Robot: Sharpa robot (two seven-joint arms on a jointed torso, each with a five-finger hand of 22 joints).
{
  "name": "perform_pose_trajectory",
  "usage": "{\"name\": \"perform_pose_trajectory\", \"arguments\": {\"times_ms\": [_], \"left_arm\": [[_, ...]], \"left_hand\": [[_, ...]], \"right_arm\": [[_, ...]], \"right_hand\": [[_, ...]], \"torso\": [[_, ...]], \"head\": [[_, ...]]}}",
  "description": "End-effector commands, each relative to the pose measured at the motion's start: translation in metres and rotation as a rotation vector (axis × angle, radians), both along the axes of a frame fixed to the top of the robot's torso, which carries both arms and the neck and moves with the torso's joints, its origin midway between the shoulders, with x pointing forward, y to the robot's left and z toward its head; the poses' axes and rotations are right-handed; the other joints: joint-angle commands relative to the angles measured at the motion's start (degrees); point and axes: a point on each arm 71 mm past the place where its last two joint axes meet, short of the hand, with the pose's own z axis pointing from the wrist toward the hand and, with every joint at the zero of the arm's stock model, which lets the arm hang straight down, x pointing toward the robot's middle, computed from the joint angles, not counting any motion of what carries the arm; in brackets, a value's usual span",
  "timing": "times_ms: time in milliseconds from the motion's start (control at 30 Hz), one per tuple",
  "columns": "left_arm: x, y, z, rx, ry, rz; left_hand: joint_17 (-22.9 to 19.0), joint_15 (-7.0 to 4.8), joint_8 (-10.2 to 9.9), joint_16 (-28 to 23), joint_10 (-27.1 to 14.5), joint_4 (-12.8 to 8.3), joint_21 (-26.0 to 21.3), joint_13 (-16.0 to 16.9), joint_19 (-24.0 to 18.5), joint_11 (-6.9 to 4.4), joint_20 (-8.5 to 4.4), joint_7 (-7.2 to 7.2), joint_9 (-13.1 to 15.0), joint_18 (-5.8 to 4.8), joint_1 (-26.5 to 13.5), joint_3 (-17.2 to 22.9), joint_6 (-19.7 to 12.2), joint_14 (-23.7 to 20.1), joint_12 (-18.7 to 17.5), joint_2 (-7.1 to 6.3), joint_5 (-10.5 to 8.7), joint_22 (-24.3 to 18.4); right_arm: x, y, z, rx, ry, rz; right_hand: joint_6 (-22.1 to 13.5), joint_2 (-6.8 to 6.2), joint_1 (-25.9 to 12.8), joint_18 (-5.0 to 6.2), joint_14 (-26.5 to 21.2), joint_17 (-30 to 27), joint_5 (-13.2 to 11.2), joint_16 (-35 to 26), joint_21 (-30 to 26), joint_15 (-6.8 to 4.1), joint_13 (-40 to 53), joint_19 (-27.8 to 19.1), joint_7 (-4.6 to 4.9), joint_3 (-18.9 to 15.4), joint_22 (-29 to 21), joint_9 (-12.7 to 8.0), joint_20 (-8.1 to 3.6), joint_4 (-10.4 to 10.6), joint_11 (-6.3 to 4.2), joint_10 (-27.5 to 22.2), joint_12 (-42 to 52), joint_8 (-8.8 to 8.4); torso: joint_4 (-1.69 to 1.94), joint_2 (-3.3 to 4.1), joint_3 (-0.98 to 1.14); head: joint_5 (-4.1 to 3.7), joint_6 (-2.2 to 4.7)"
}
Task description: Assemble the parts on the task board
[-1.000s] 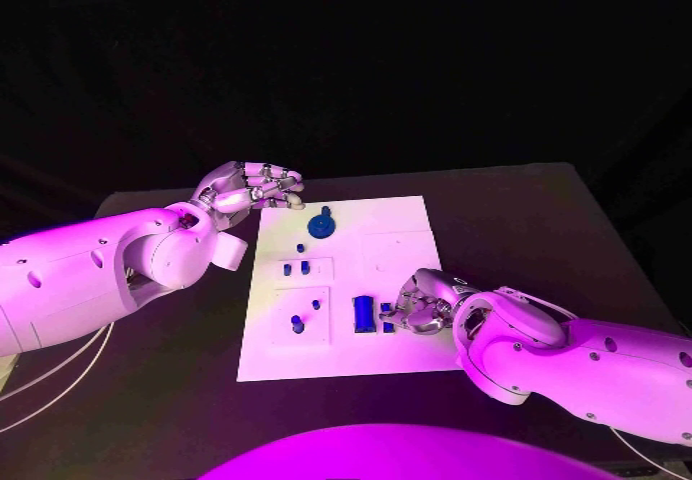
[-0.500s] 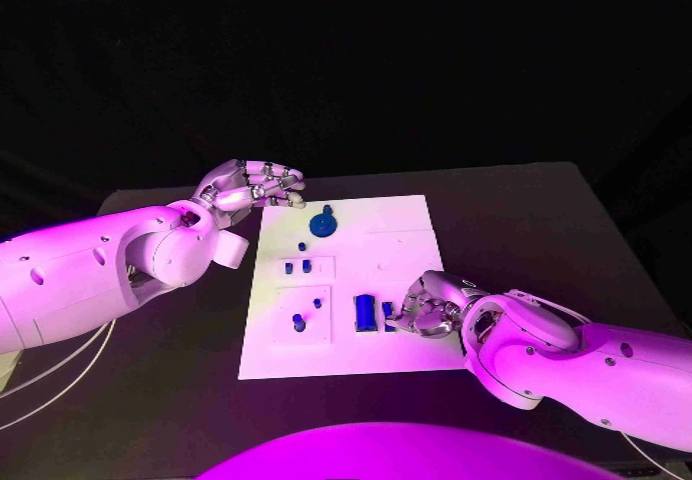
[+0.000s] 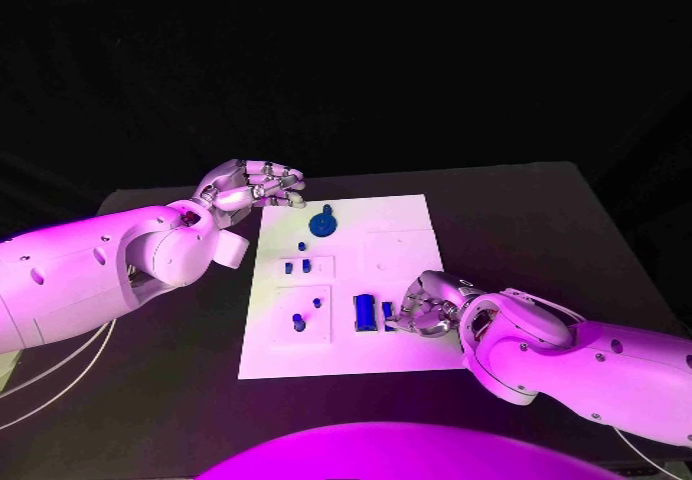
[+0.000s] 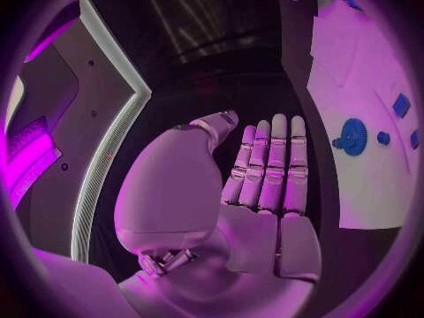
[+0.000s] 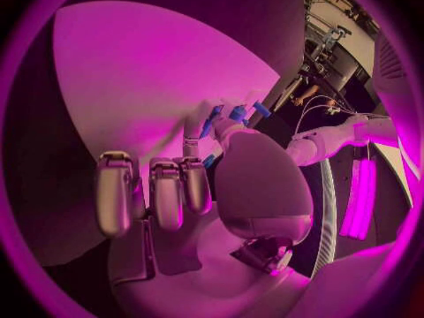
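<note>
The white task board [image 3: 389, 345] lies mid-table. On it are a blue gear [image 3: 323, 222], several small blue parts such as a pair [image 3: 296, 267], a wide blue block [image 3: 365, 312] and a narrow blue part [image 3: 387, 315]. My right hand [image 3: 421, 305] hovers over the board's near right area; its thumb and a finger are closed above the narrow blue part [image 5: 215, 119] while the other fingers [image 5: 168, 191] curl in. My left hand [image 3: 257, 186] hovers at the board's far left corner, holding nothing. In the left wrist view its fingers [image 4: 269, 162] lie straight beside the gear [image 4: 354, 136].
The black table [image 3: 548, 230] has free room right of the board and beyond it. The right wrist view shows the board's white surface [image 5: 133, 85] under my right hand [image 5: 203, 184] and my left arm [image 5: 327, 143] farther off.
My right hand has shifted slightly toward the board's near edge beside the narrow blue part. The left hand and the other parts have stayed put.
</note>
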Motion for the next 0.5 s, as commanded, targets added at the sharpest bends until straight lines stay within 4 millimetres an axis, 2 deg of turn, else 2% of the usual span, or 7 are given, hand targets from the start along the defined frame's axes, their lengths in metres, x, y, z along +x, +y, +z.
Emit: {"name": "perform_pose_trajectory", "arguments": {"times_ms": [33,133,500], "left_arm": [[-0.0004,-0.0020,0.0004,-0.009,-0.003,-0.013],[-0.0004,-0.0015,0.0004,-0.008,-0.003,-0.012],[-0.0002,-0.0013,0.0002,-0.008,-0.002,-0.011]], "left_hand": [[0.07,-0.04,-0.24,-0.32,-0.49,0.14,-0.28,0.08,0.44,0.09,0.04,0.10,0.07,0.71,0.24,0.02,-0.27,-0.33,0.39,0.44,-0.05,-0.06],[0.19,-0.04,-0.22,-0.37,-0.51,0.21,-0.48,0.08,0.58,0.10,0.03,0.11,0.09,0.70,0.29,0.00,-0.27,-0.33,0.43,0.54,-0.03,-0.19],[0.19,-0.04,-0.22,-0.37,-0.51,0.21,-0.48,0.08,0.58,0.10,0.03,0.11,0.09,0.70,0.29,0.00,-0.27,-0.33,0.43,0.54,-0.03,-0.19]], "right_arm": [[0.0009,0.0013,-0.0042,-0.014,0.006,0.018],[0.0037,0.0006,-0.0061,-0.020,-0.007,0.006],[0.0042,0.0011,-0.0044,-0.010,-0.040,0.002]], "right_hand": [[-0.38,0.03,0.54,-0.81,5.98,15.05,0.10,0.19,-0.02,-0.46,12.85,3.98,0.00,0.05,13.31,-0.11,-0.38,-0.31,-0.46,4.35,-0.17,0.30],[-0.39,0.16,0.73,-0.81,5.98,15.05,0.11,0.19,0.01,-0.46,12.86,3.99,0.00,0.15,13.31,-0.11,-0.38,-0.34,-0.48,4.35,-0.17,0.31],[-0.38,0.27,0.89,-0.82,5.98,15.05,0.10,0.19,0.04,-0.47,12.86,4.00,-0.01,0.24,13.32,-0.10,-0.39,-0.35,-0.49,4.36,-0.16,0.33]], "torso": [[0.04,-0.01,0.00],[0.04,0.04,0.06],[-0.03,-0.02,0.01]], "head": [[-0.06,-0.06],[0.01,-0.11],[0.10,-0.11]]}}
